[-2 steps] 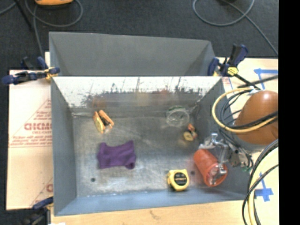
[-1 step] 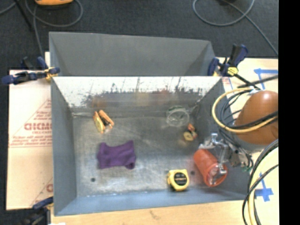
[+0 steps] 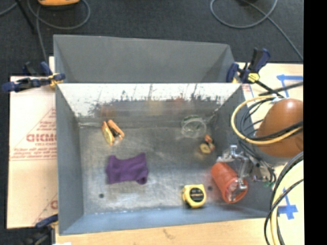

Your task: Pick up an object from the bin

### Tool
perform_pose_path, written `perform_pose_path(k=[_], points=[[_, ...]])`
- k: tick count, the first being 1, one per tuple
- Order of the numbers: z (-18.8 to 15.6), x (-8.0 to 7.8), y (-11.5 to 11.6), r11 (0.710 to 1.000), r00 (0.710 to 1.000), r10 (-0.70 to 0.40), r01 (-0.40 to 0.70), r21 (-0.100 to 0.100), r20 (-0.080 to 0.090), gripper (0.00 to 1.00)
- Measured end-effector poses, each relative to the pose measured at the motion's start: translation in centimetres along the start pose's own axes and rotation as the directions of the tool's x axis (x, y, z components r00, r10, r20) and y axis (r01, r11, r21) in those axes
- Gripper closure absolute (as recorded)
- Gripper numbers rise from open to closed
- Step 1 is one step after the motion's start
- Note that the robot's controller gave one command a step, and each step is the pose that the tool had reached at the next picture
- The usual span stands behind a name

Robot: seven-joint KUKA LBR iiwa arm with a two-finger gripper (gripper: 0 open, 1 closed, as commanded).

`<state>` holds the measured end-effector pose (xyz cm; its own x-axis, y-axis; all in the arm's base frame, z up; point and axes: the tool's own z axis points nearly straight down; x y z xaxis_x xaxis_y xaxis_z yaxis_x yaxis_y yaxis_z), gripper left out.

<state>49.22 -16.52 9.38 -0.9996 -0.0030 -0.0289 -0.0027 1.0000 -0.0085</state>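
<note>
Camera view, gripper: the gripper (image 3: 239, 163) is low in the near right corner of the bin (image 3: 66, 152), by the right wall, with the arm's orange cover (image 3: 282, 127) and looped cables (image 3: 245, 117) behind it to the right.
Gripper state: whether it is apart, together or clamped on anything cannot be told here.
Thing under it: a red-orange cylinder (image 3: 223, 178) lies on the floor just left of and below the gripper. The two overlap in this view, and I cannot tell if they touch.
Long axis: slanted, running from far left to near right. The paler, shiny end points to the near right corner.
Edges: the cylinder's near right end is close to where the right wall meets the near wall.
Nearest neighbour: a yellow tape measure (image 3: 194, 195) lies flat just left of the cylinder, near the near wall and apart from it.
Far side: a small yellow-brown piece (image 3: 206, 147) and a clear round thing (image 3: 192, 126) lie beyond the cylinder, towards the far wall.
Left half: a crumpled purple cloth (image 3: 126, 169) lies mid-floor, and an orange and yellow item (image 3: 112, 132) lies farther back.
Open room: bare floor lies between the cloth and the cylinder, and along the near left.
Writing: the tape measure's dark face is too small to read.
</note>
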Motion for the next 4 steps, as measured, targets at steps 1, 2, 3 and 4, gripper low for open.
perform_pose_path(k=[1, 2, 3, 4], points=[[0.0, 0.0, 0.0, 1.0, 1.0, -0.001, 0.001, 0.0, 0.0, 1.0], [0.0, 0.0, 0.0, 1.0, 1.0, -0.001, 0.001, 0.0, 0.0, 1.0], [0.0, 0.0, 0.0, 1.0, 1.0, -0.001, 0.001, 0.0, 0.0, 1.0], [0.0, 0.0, 0.0, 1.0, 1.0, -0.001, 0.001, 0.0, 0.0, 1.0]])
